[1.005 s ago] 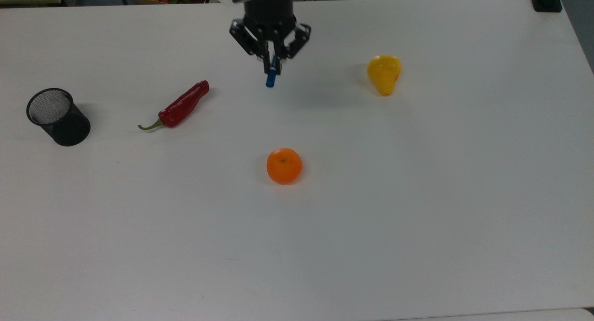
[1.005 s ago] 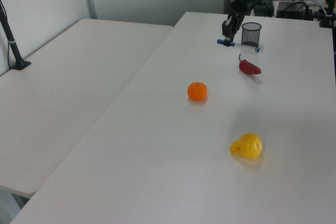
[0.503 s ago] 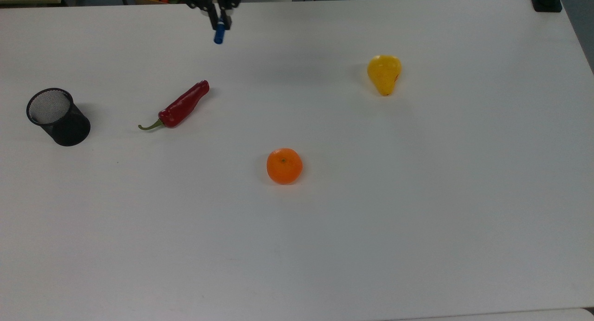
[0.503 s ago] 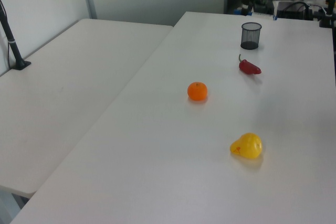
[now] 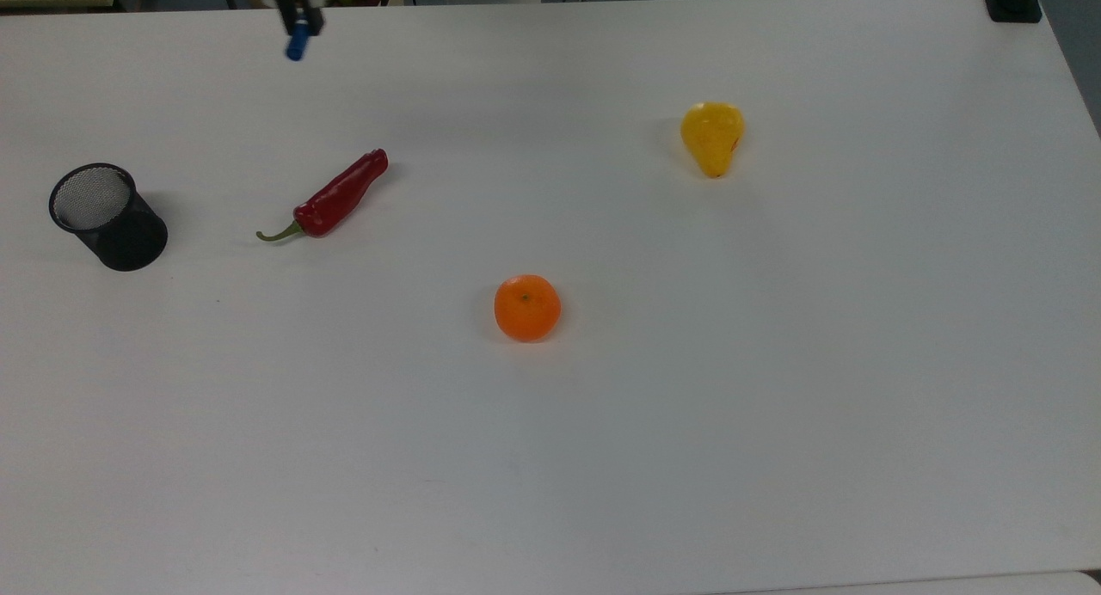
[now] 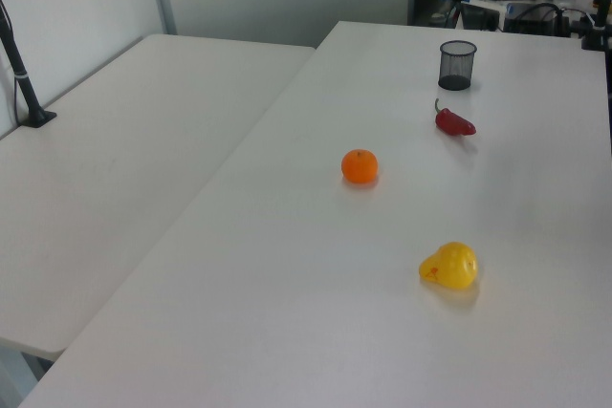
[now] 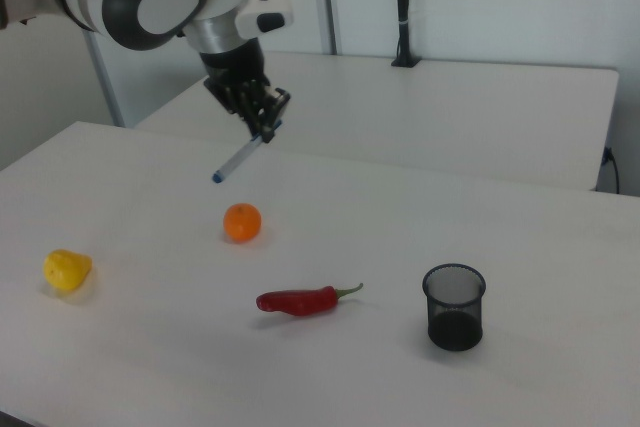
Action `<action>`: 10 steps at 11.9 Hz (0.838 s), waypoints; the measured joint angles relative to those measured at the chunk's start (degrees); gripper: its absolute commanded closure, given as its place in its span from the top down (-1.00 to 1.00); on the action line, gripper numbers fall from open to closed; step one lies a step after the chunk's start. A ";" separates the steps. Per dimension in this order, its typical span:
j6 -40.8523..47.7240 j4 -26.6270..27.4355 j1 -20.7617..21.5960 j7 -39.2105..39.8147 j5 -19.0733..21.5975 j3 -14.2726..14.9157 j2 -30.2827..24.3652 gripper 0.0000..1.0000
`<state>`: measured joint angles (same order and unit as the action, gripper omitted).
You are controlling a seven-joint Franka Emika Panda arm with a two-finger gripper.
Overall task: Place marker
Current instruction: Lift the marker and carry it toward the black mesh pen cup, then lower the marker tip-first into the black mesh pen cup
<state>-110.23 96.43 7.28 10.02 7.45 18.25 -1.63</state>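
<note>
In the right view we see the gripper [image 7: 262,125] well above the tabletop [image 7: 400,237], its jaws clenched on the upper end of the marker [image 7: 240,158]. The marker hangs in the air out of the jaws, touching nothing else. Its long axis is tilted: the barrel slants down and toward the right view's left, and the small blue end tip is the lowest point, above the orange [image 7: 242,222].

In the top view we find the gripper [image 5: 297,19] at the upper edge, near the far border of the tabletop [image 5: 774,363]; the marker [image 5: 298,41] shows a blue end pointing down the picture. It is well apart from the red chilli pepper [image 5: 331,198], the black mesh cup [image 5: 107,217], the orange [image 5: 527,308] and the yellow pear [image 5: 712,137], all resting on the tabletop.
</note>
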 measured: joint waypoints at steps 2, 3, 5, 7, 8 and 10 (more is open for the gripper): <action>-5.38 0.16 -1.31 0.87 0.00 1.27 0.14 -1.00; -8.23 0.37 -1.94 1.02 0.00 1.70 0.32 -1.00; -14.81 1.40 -3.26 1.13 0.00 2.36 1.07 -1.00; -23.33 3.44 -3.55 1.74 0.00 4.03 3.09 -1.00; -26.60 3.97 -3.77 1.95 0.00 4.58 4.38 -1.00; -34.30 4.69 -5.84 2.16 0.00 5.06 8.20 -1.00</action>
<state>-144.53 101.12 1.45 12.18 7.45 23.31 6.57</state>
